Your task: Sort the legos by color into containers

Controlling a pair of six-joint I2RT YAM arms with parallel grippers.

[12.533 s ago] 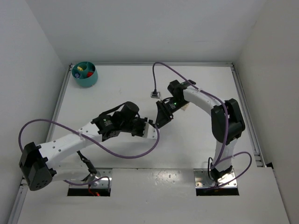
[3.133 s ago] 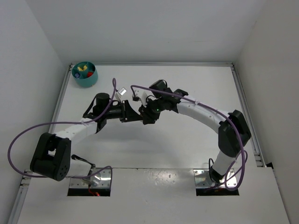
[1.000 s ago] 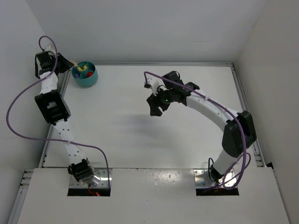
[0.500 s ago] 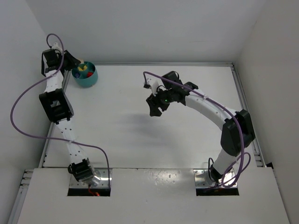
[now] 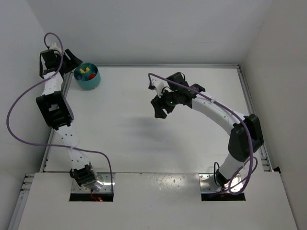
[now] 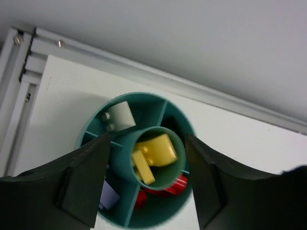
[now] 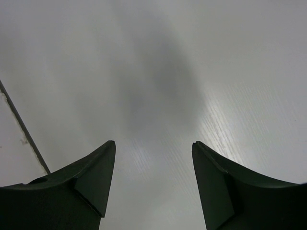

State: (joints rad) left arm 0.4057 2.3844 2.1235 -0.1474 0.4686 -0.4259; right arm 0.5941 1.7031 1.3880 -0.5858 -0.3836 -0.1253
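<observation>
The teal bowl [image 6: 144, 95] stands in the table's far left corner [image 5: 91, 82], divided into compartments. Yellow legos [image 6: 158, 151] lie in its round middle compartment. Red legos [image 6: 175, 184] sit in a near compartment, a pale purple one [image 6: 108, 196] in the one beside it, and a white brick [image 6: 119, 114] in a far one. My left gripper [image 6: 147, 139] hovers above the bowl [image 5: 72, 60], open, holding nothing. My right gripper [image 5: 160, 109] hangs open over bare table near the middle, and the right wrist view shows nothing between its fingers [image 7: 96, 167].
A metal rail [image 6: 158, 79] and the white back wall run just behind the bowl. The left wall stands close to my left arm [image 5: 53, 108]. A table seam [image 7: 24, 129] shows left of the right gripper.
My left gripper's jaws have spread wide above the bowl, and its wrist moved a long way, to the far left corner. The right arm has moved a shorter way and its gripper has turned.
</observation>
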